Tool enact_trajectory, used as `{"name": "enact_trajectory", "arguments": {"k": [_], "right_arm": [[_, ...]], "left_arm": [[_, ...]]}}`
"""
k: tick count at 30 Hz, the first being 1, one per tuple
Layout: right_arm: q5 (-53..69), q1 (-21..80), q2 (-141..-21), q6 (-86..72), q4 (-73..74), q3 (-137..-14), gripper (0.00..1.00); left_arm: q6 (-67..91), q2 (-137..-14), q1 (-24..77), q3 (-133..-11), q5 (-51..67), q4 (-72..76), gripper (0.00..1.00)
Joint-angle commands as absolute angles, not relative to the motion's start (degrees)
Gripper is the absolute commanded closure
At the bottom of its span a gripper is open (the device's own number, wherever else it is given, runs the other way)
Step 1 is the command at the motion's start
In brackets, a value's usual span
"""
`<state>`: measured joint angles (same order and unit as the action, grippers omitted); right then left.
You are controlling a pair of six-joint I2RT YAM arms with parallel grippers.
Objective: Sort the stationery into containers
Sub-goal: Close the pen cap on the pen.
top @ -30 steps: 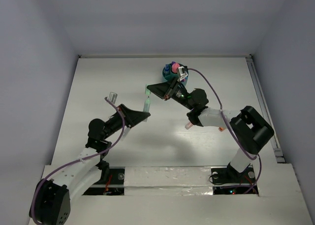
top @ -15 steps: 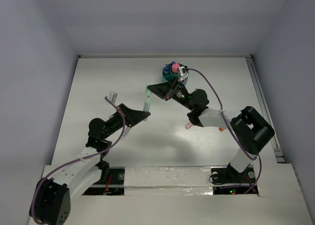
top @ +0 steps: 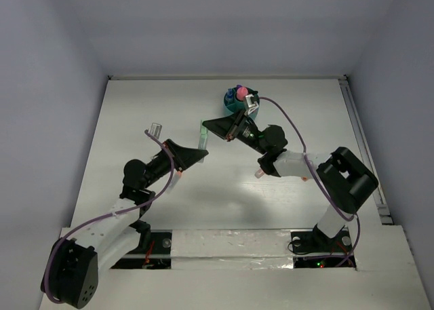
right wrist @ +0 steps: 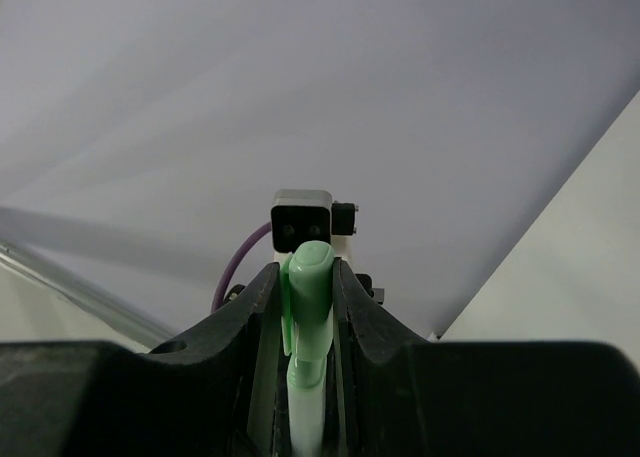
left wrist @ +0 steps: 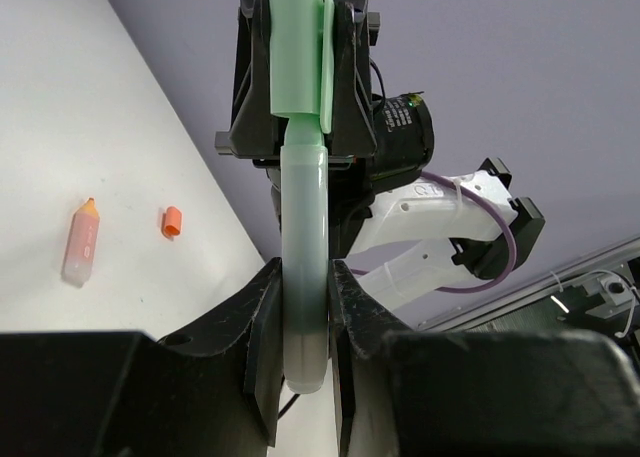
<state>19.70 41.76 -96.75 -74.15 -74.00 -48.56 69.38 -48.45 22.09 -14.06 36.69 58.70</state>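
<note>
- Two grips on one green highlighter (left wrist: 303, 227), mid-air: left gripper (left wrist: 303, 317) pinching the barrel, right gripper (right wrist: 306, 297) pinching the cap.
- Capping, I'd guess; next, one jaw pair must release before carrying to the teal organiser (top: 228, 106) behind.

The right arm (top: 271, 139) crosses just before the organiser (top: 229, 105); bare table (top: 149, 100) lies left.

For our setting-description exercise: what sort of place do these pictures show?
Probably a robotics test booth: a left arm and right arm bolted to a white table, a green highlighter held between them, plain grey walls around.
</note>
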Motion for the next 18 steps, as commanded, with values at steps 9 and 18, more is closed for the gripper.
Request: {"name": "enact_trajectory", "arguments": {"k": [9,18], "right_arm": [[18.55,42.89,-93.08,-71.02,-98.35,-46.14,0.95],[19.86,43.95,-95.36,-72.07,-98.35,-46.67,0.95]], "left_arm": [[69.26,-48.07,22.32,-16.61,31.73,66.88,1.00],[69.70,-52.56,22.32,-20.04,33.40,70.93,1.00]]}}
